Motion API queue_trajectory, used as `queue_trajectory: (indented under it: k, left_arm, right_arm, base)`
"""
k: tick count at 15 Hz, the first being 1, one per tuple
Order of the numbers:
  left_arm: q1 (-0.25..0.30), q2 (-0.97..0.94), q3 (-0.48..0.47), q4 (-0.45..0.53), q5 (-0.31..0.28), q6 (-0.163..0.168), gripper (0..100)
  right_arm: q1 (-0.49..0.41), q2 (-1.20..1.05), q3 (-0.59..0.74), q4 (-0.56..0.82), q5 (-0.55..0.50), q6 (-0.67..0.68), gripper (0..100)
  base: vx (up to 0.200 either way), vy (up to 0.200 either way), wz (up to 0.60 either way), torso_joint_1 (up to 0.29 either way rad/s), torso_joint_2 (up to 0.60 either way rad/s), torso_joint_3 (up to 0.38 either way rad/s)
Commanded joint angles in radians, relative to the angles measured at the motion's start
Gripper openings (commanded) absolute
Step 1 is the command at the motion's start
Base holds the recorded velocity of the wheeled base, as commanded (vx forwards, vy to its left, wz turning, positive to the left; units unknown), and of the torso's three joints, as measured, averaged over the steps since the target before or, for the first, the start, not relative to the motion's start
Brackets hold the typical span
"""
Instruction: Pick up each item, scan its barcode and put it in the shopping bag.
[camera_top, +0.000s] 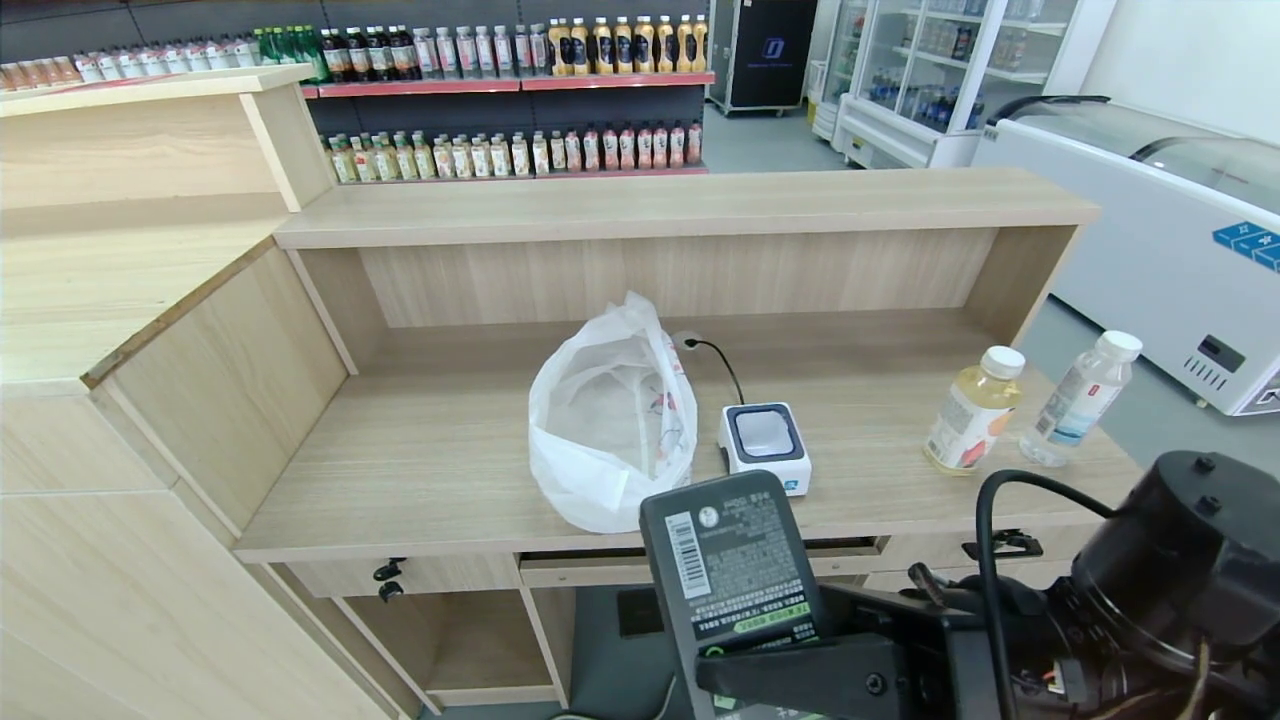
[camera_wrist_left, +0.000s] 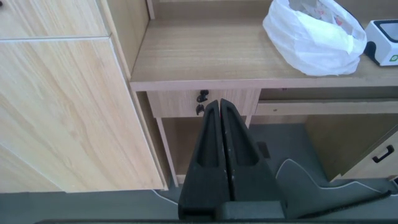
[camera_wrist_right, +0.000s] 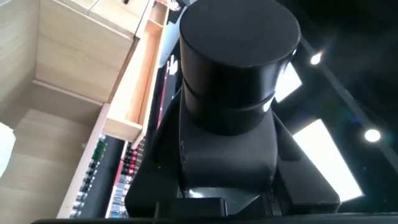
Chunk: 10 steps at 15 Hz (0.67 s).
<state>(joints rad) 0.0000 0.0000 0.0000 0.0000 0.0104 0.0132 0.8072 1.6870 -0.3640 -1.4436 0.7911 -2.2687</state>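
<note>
Black bottle (camera_top: 730, 565) in right gripper (camera_top: 785, 645) hangs beyond counter edge (camera_top: 400, 548).

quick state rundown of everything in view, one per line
shopping bag: upright on the counter, mouth open
scanner: on the counter, window uncovered
black bottle: held in right gripper, barcode label facing up
yellow drink bottle: upright, capped
clear bottle: upright, capped
left gripper: shut, empty

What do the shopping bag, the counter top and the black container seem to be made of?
Shopping bag: thin plastic film, white and half-translucent; it crumples and sags.
Counter top: wood or wood-look laminate, pale and matte; grain lines show, but I cannot tell which of the two it is.
Black container: probably plastic, opaque with a dull sheen, with a printed label.
</note>
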Motion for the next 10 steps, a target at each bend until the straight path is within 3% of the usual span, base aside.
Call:
queue_trajectory:
  k: [1, 10]
  left_arm:
    - [0.000, 0.000, 0.000, 0.000, 0.000, -0.001, 0]
    - [0.000, 0.000, 0.000, 0.000, 0.000, -0.001, 0]
  right_arm:
    - [0.009, 0.030, -0.019, 0.000, 0.000, 0.000, 0]
    - [0.050, 0.069, -0.065, 0.000, 0.000, 0.001, 0]
  base:
    - [0.000, 0.000, 0.00, 0.000, 0.00, 0.000]
    - [0.000, 0.000, 0.00, 0.000, 0.00, 0.000]
